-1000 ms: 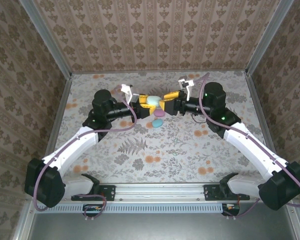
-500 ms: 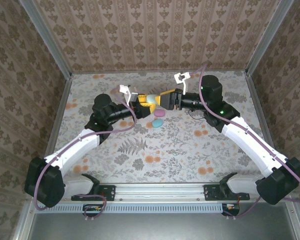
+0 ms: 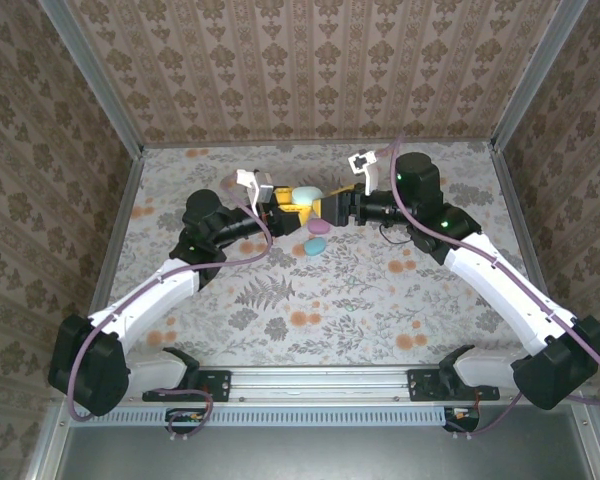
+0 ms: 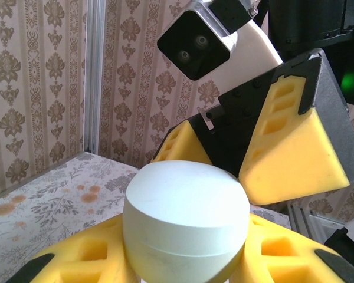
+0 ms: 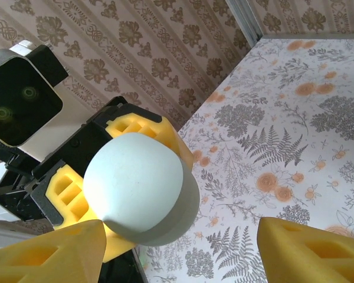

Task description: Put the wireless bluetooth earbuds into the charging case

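Note:
A pale mint pebble-shaped charging case, its lid down, is held off the mat between the yellow foam fingers of my left gripper. From above, the case hangs over the middle back of the mat, with the left gripper on its left. My right gripper faces it from the right, open. Its fingers stand wide apart just short of the case, not touching it. The earbuds are out of view.
A pink pebble-shaped piece and a blue one lie on the floral mat just in front of the two grippers. Patterned walls close in the back and both sides.
The right gripper has stayed close to the held case, and its jaws have spread wider. The left gripper has kept its hold and barely shifted.

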Action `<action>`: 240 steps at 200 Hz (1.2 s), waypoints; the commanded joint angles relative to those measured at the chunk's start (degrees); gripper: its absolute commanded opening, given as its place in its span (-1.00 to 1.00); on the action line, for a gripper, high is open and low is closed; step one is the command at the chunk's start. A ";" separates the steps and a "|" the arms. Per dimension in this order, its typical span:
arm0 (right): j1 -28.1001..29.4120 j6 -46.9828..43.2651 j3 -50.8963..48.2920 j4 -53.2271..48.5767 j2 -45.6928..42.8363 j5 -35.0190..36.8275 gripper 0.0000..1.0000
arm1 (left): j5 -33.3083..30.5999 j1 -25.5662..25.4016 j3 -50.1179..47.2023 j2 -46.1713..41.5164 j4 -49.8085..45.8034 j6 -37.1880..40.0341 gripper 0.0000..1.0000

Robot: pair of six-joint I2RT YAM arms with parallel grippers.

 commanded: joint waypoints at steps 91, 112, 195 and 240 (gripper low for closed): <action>-0.39 -0.07 1.90 0.43 0.56 7.72 0.32 | 4.55 -1.27 1.74 -2.15 3.17 0.23 -0.52; -0.45 0.58 2.68 1.57 0.73 8.05 0.32 | 4.97 -1.54 1.67 -2.23 2.86 0.54 -0.52; -0.39 3.18 6.91 -0.64 1.82 10.33 0.35 | 3.71 -1.71 0.90 -2.78 1.72 2.25 -0.51; -0.39 4.68 6.25 1.22 -2.35 8.24 0.39 | 1.37 -1.72 0.51 -2.93 0.00 3.76 -0.50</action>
